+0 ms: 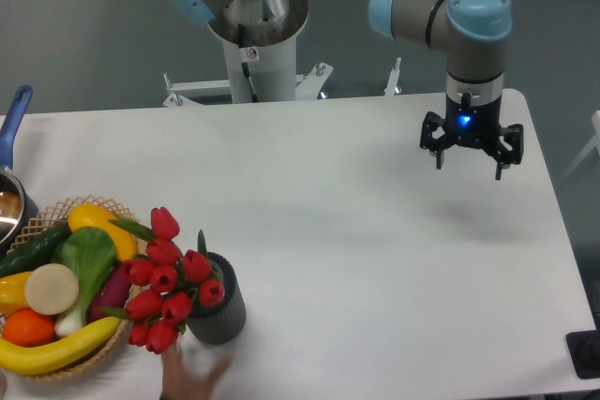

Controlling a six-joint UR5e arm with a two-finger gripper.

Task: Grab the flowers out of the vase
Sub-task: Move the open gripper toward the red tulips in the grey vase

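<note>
Flowers [167,283]: red tulip bunch sitting in the vase [221,311], front-left of the surface [356,231], leaning left so the buds overhang the wicker basket [56,222] of fruit and veg. Vase stands just beside the basket, looks like touching or nearly.

Tool [469,155] is far off, hovering over the right rear of the surface, pointing down, fingers spread, nothing in them. Task not started.

Risks as I see them:
- A human hand [187,377] is at the front edge right below the vase and flowers. Any approach goes into that zone: collision hazard.
- Bunch is wider than the vase and tilted; a straight top-down grasp may catch only a few buds or push the bunch sideways.
- Vase is small and probably light; stems could drag it up or tip it into the basket.
- Basket crowding leaves little finger clearance on the left side.

Surface: plain white, mostly bare in the middle. A pot with a blue handle [14,119] is cut off at the left edge. Grey wall behind, robot pedestal [253,53] at rear.
</note>
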